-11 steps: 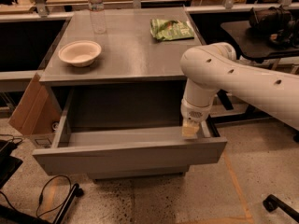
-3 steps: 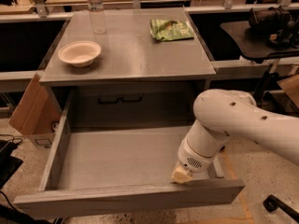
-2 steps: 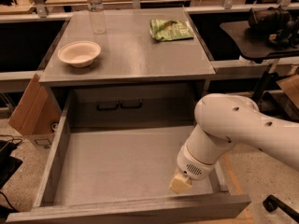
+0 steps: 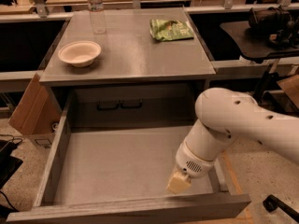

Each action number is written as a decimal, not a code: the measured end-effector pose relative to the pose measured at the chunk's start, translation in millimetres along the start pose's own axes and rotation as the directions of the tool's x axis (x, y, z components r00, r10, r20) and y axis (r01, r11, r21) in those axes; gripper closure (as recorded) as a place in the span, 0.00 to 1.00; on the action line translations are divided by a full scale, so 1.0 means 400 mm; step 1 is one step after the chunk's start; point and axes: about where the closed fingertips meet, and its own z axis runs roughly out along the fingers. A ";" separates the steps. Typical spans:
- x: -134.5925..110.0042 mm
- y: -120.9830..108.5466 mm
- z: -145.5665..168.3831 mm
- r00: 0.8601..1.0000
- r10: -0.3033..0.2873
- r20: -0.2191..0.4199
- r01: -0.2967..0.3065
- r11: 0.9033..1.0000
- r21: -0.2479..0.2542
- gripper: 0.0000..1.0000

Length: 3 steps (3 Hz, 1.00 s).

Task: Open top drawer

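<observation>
The top drawer (image 4: 126, 164) is a wide grey tray pulled far out from under the grey cabinet top (image 4: 128, 50). Its inside is bare and its front panel (image 4: 131, 213) runs along the bottom edge of the view. My gripper (image 4: 179, 183) hangs from the white arm at the drawer's front right corner, just behind the front panel. Its tan tip points down into the drawer. The other drawer fronts are out of view.
On the cabinet top stand a white bowl (image 4: 79, 53), a clear water bottle (image 4: 96, 8) and a green snack bag (image 4: 170, 29). A cardboard box (image 4: 30, 108) leans at the left of the cabinet. A black table (image 4: 261, 36) stands at the right.
The drawer has slid further out toward the camera. My gripper has moved with its front panel, toward the camera.
</observation>
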 end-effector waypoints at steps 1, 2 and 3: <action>-0.023 -0.076 -0.108 0.998 -0.037 -0.043 0.039 0.998 0.053 1.00; -0.011 -0.199 -0.306 0.990 -0.079 -0.115 0.094 0.987 0.128 1.00; -0.005 -0.247 -0.482 0.990 -0.064 -0.122 0.093 0.966 0.243 1.00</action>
